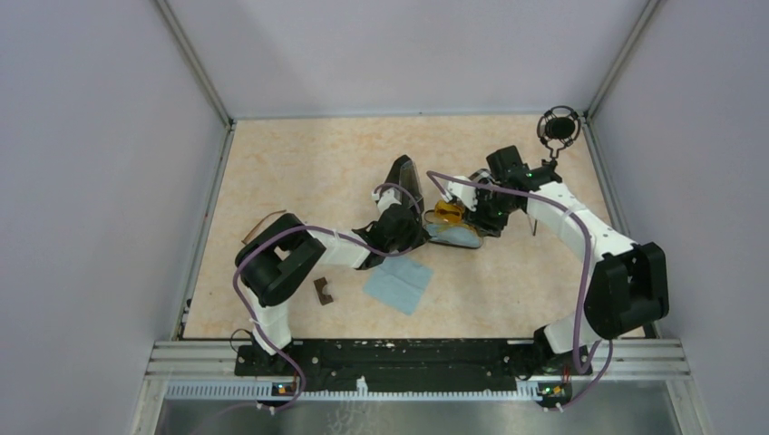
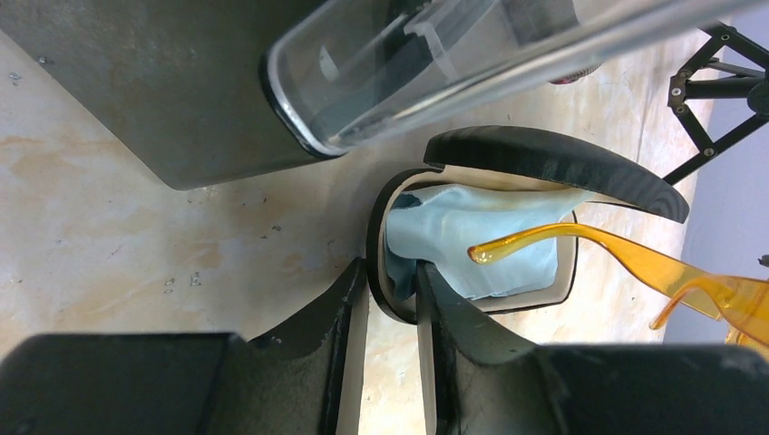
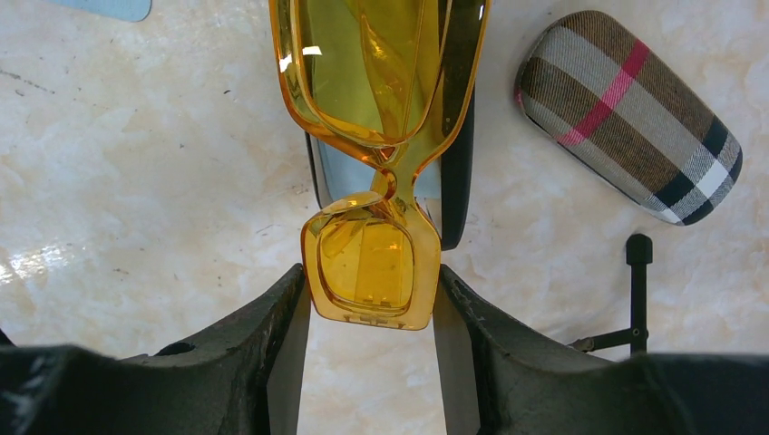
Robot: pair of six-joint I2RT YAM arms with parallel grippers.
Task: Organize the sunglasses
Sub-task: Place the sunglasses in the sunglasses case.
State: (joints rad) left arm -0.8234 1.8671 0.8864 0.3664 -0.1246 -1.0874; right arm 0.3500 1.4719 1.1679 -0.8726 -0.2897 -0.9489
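Note:
The amber-orange sunglasses (image 3: 381, 91) hang folded over an open black case (image 2: 535, 159) lined with a light blue cloth (image 2: 472, 236). My right gripper (image 3: 372, 285) is shut on their near lens. One amber temple (image 2: 580, 237) reaches into the case mouth. My left gripper (image 2: 392, 276) is shut on the case's near rim. In the top view the two grippers, left (image 1: 419, 227) and right (image 1: 472, 217), meet at the case (image 1: 453, 237) in mid-table. A thin brown curved piece (image 1: 268, 218), possibly the brown pair, lies far left by the left arm.
A plaid case (image 3: 630, 113) lies just behind the black case. The black triangular case (image 1: 405, 177) stands behind the left gripper. A blue cloth (image 1: 399, 283) and a small dark brown object (image 1: 323, 290) lie near the front. A black stand (image 1: 558, 127) is at the back right.

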